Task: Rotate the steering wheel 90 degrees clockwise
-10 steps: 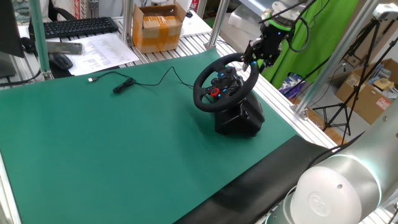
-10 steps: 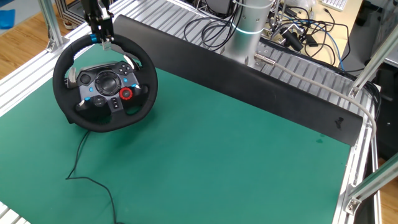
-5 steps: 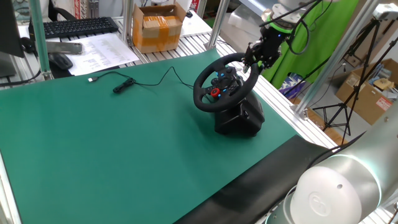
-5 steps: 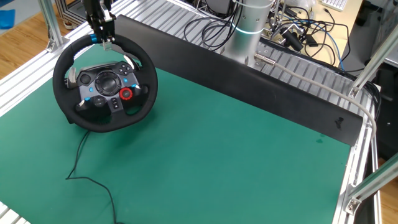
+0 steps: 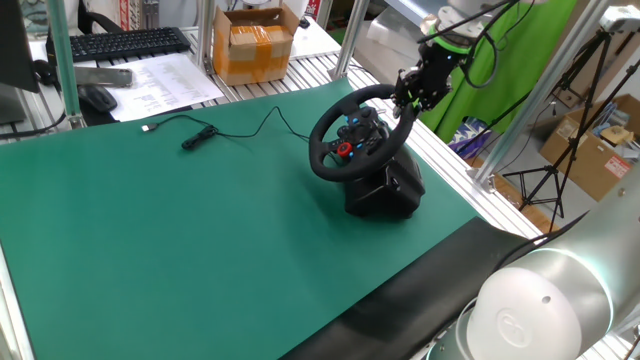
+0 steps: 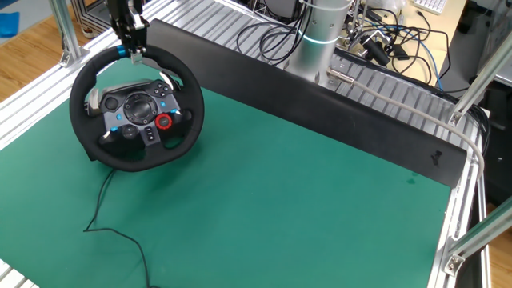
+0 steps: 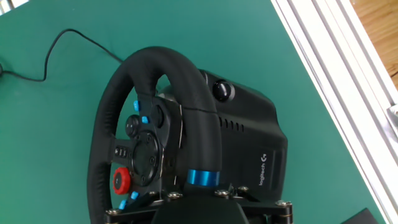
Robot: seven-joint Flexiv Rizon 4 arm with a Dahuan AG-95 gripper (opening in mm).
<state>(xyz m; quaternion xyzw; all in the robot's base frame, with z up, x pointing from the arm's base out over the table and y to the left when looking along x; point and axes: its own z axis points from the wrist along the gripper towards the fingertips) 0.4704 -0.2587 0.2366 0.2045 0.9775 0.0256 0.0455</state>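
Steering wheel on green mat, blue stripe near twelve o'clock, hub roughly level: turn barely begun, nearly all ninety degrees left. Gripper at twelve o'clock on rim; grasp cannot be confirmed.

Beneath my jaws, the steering wheel wears a matt black, finely grained, leather-like rim with a glossy blue metallic band just ahead of my fingers, and a shiny red button on its hub. Behind the rim, the base is smooth black plastic with a dull sheen. Under it all, the table mat is matt green and smooth, edged on my far side by ribbed, bright aluminium rails.
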